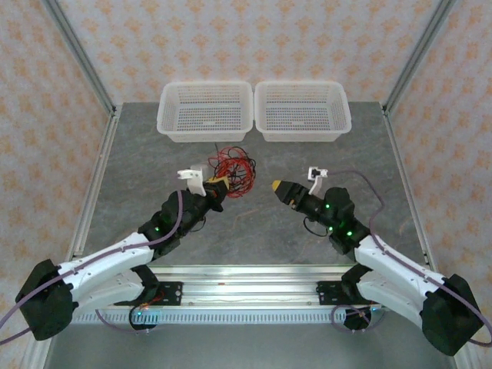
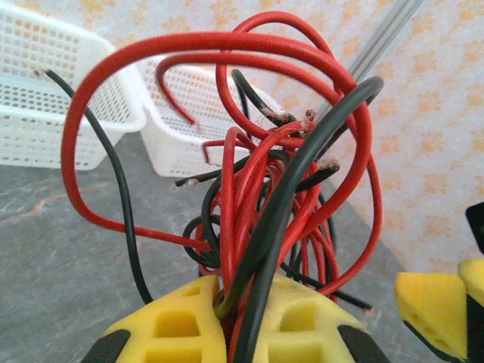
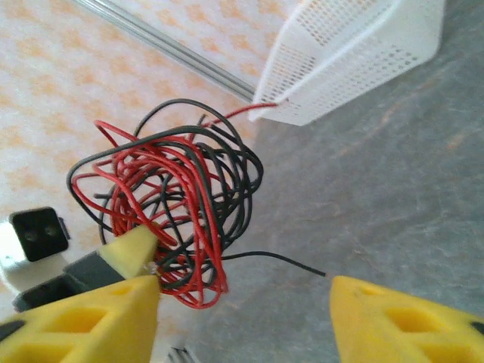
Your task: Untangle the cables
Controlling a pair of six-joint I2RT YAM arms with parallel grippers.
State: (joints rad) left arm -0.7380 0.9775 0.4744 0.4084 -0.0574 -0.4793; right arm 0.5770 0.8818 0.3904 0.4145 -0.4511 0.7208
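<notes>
The cables (image 1: pixel 234 167) are a tangled ball of thin red and black wires, held well above the table's middle. My left gripper (image 1: pixel 217 187) is shut on the lower part of that tangle. In the left wrist view, red and black cables (image 2: pixel 265 189) rise from between the closed yellow fingers (image 2: pixel 178 325). My right gripper (image 1: pixel 277 187) hovers to the right of the ball, apart from it. Its jaws are open in the right wrist view (image 3: pixel 246 314), with nothing between them. There the cables (image 3: pixel 170 204) hang at the left, and one loose black strand (image 3: pixel 283 259) ends just short of the right finger (image 3: pixel 408 321).
Two white perforated baskets (image 1: pixel 206 129) (image 1: pixel 302 127) stand side by side at the table's far edge, just behind the tangle. Metal frame posts rise at the corners. Bare grey table surface (image 1: pixel 254 231) lies between the two arms.
</notes>
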